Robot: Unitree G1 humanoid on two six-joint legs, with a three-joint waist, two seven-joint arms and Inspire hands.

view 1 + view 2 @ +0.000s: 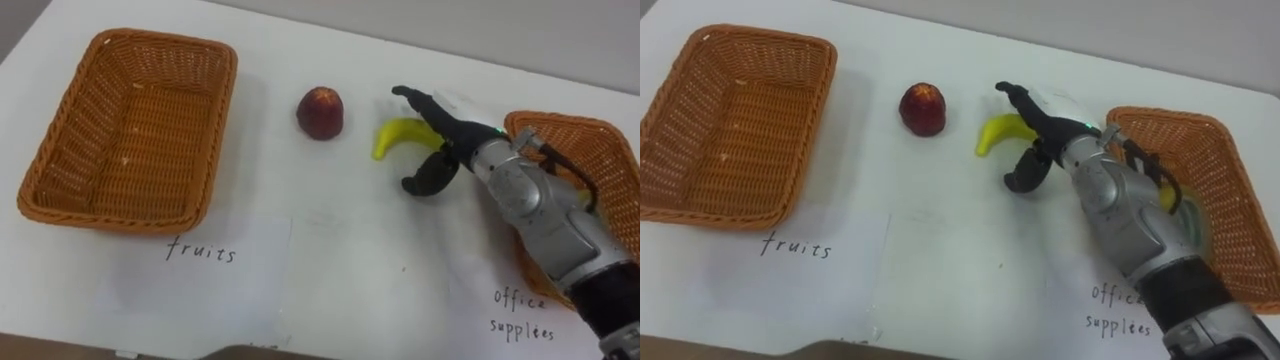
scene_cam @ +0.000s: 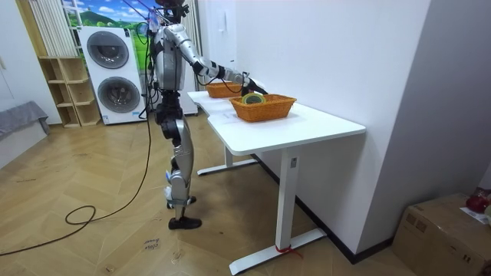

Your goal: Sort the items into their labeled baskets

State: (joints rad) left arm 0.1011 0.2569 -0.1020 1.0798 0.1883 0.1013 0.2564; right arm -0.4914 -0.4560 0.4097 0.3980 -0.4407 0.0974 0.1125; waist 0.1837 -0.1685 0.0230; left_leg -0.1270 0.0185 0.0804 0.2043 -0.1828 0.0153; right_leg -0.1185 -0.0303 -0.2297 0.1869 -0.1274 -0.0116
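Observation:
A yellow banana (image 1: 398,134) lies on the white table (image 1: 330,260), just right of a dark red apple (image 1: 320,112). My right hand (image 1: 452,148) reaches in from the right and is open. Its straight fingers lie over the banana's right end and its thumb (image 1: 428,178) curves below it, not closed on the fruit. The wicker basket labelled "fruits" (image 1: 125,130) stands empty at the left. The basket labelled "office supplies" (image 1: 572,128) stands at the right, partly hidden by my forearm, and holds a yellow roll (image 1: 1167,196). In the room view I stand at the table's long side with my right arm stretched over it.
Handwritten paper labels lie near the front edge, "fruits" (image 1: 200,250) and "office supplies" (image 1: 520,312). A grey wall runs behind the table's far edge. Washing machines (image 2: 113,73) stand behind me in the room view.

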